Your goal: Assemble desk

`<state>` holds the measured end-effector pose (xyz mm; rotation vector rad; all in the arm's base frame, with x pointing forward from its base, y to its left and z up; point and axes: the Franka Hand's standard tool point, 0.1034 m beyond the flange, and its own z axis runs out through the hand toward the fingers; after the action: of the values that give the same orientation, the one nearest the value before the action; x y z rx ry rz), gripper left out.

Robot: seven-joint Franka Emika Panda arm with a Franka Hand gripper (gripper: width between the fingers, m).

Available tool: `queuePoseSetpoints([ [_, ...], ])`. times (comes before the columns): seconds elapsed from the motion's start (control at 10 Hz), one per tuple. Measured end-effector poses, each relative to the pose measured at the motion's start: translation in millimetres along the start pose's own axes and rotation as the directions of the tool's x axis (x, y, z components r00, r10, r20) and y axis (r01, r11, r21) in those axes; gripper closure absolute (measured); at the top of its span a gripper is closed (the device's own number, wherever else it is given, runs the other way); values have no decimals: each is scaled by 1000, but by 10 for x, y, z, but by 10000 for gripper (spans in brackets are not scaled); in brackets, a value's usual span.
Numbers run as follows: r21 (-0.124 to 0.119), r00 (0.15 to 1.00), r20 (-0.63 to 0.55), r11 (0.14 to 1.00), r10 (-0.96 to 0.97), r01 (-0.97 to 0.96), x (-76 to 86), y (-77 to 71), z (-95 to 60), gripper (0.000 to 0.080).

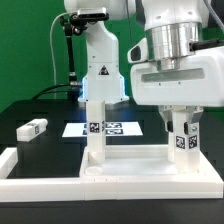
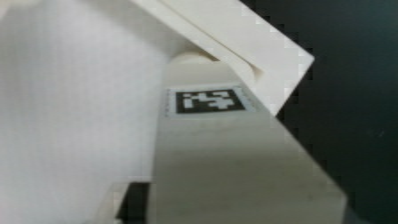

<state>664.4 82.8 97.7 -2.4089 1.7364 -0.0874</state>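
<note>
- Exterior view: gripper [image 1: 181, 133] clenched on tagged leg [image 1: 182, 141], standing at the desk top panel's [image 1: 110, 174] right.
- Keep it vertical while twisting; avoid the left leg [image 1: 95, 128].

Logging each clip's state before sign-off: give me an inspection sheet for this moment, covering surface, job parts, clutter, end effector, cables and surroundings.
Surface: black table.
Job's things: desk top lies flat at the front; one leg stands upright on it; a second leg is upright under the end effector; a third leg lies loose on the table at the exterior view's left.
Clutter: marker board behind the top; white border bar.
End effector: over the second leg's upper end; shut on it. The wrist view shows a tagged leg close up.
Cables: a white one curves down at the upper left; black ones behind the arm.
Surroundings: green backdrop, arm base.
</note>
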Motion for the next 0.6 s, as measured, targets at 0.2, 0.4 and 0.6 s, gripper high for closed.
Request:
queuePoseSetpoints([
  [0.2,0,960,88,963,267,-268,12,40,-3,499],
  [0.4,-20,909,119,917,399,-399,71,62,-11,499],
  [0.6,-30,873,117,881,473,-473,63,59,-10,499],
])
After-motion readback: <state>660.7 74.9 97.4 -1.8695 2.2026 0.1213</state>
